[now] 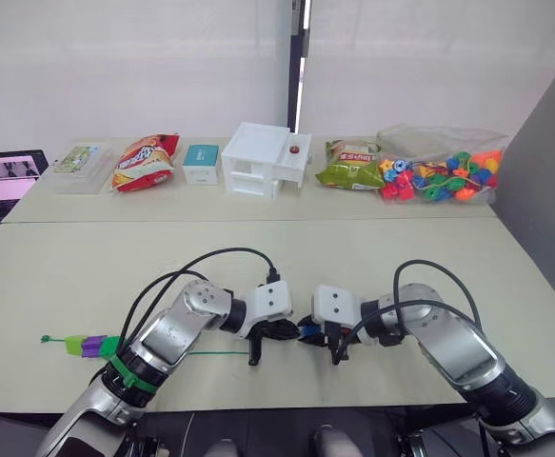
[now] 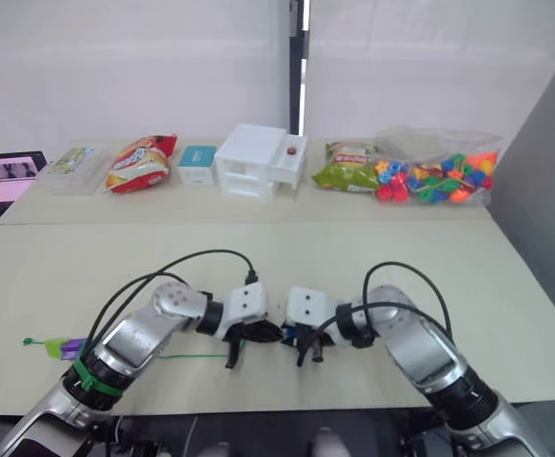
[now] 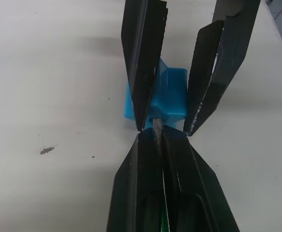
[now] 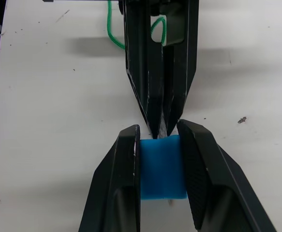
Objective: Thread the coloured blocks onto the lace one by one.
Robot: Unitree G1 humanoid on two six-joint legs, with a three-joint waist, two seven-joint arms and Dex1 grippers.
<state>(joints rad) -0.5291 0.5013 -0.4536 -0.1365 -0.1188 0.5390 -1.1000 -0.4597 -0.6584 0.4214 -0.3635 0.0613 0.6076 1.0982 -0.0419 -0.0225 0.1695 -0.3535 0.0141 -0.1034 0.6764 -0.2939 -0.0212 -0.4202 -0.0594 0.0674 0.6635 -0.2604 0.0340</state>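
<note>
blue block (image 4: 163,166) sits clamped between my right gripper (image 4: 159,131) fingers at the front middle of the table (image 1: 258,257). my left gripper (image 3: 159,137) is pinched shut on the lace (image 4: 112,33) needle tip (image 3: 157,126). the tip meets the block's face head-on, pointing straight along the line between both grippers.

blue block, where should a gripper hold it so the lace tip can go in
By its two flat side faces, as the right gripper does now, coming from the side away from the left gripper. That leaves the blue block's holed face open to the silvery lace tip.
</note>
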